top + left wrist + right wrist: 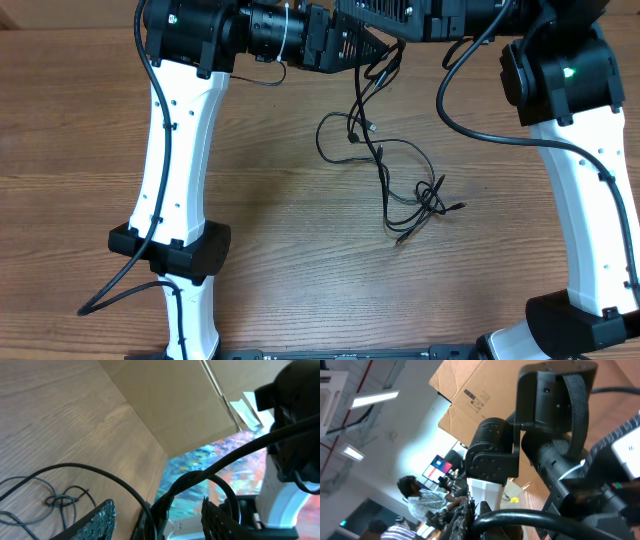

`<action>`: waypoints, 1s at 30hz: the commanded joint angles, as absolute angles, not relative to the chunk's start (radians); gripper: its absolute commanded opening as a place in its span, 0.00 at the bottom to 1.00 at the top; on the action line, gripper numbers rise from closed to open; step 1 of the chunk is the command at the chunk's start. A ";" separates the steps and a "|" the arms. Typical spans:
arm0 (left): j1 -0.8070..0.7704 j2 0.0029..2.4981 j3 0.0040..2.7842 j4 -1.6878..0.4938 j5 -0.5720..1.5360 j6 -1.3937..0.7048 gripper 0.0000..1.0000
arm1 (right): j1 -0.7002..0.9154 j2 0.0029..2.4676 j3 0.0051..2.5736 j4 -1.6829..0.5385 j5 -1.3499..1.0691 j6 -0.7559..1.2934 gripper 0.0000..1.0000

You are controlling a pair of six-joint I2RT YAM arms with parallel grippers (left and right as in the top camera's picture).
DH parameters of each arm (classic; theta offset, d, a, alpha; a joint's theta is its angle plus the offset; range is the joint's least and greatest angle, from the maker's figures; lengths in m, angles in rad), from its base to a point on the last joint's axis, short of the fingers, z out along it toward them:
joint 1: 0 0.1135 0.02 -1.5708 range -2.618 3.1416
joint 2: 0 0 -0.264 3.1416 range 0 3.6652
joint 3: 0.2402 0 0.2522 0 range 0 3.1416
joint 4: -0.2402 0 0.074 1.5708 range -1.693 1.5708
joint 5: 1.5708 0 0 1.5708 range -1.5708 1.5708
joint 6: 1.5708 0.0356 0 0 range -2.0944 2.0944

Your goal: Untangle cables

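Thin black cables (400,160) lie tangled on the wooden table, with a small knot (430,197) at their right end. Two strands rise from the tangle to the grippers at the top. My left gripper (385,48) reaches in sideways from the left. In the left wrist view it (157,522) is open, and one cable strand (132,492) arcs between its fingers without touching either pad. The knot (62,501) lies on the table below it. My right gripper (470,517) is shut, with a black cable (545,520) coming out beside its fingers. Overhead, the right gripper shows at the top edge.
The white left arm (180,150) and white right arm (590,180) stand on either side of the tangle. A cardboard box (170,405) stands past the table's far edge. The right wrist view shows people and a ceiling behind.
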State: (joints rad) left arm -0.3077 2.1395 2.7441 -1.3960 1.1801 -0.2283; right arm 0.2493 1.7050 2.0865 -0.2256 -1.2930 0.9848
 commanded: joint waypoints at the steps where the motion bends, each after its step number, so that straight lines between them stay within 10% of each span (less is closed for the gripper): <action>1: -0.315 2.140 2.751 -1.427 1.237 -0.176 0.55 | 0.245 1.698 2.094 -0.180 -1.284 0.937 0.04; 30: -0.401 2.184 2.751 -1.518 1.225 -0.130 0.63 | 0.248 1.707 2.094 -0.162 -1.277 0.952 0.04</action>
State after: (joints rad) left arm -0.3763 2.1433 2.7441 -1.4815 1.1973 -0.1379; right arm 0.2493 1.7050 2.0865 -0.1654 -1.2930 0.9543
